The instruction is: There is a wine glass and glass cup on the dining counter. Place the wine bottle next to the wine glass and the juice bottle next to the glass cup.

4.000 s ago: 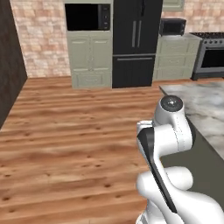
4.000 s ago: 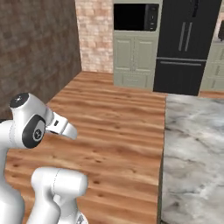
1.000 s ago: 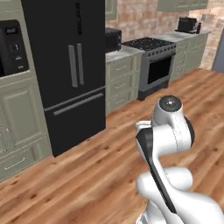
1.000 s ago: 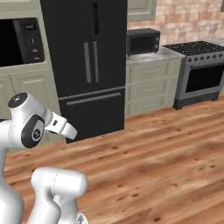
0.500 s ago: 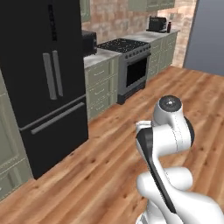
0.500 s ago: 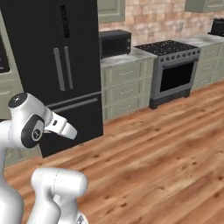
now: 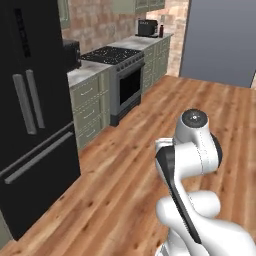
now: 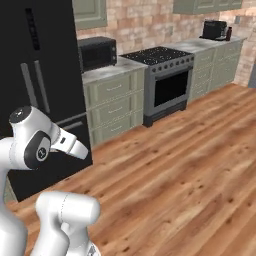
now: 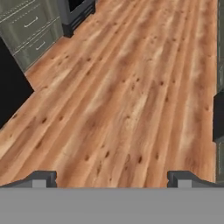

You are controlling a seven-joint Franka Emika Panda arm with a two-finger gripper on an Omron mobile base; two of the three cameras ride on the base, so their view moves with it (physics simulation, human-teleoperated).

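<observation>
Gripper [image 9: 112,177] hanging wide open and grasping nothing, pointing at wooden floor [image 9: 127,96], black fridge [image 7: 30,115] and stove [image 8: 167,77] standing along the wall

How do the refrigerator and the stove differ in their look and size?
The refrigerator is plain black and tall, reaching past the top of the right base view; the stove is grey steel with a dark oven door, only counter-high. The refrigerator has upright handles; the stove's handle lies horizontal. Both stand on the wooden floor along the same wall.
</observation>
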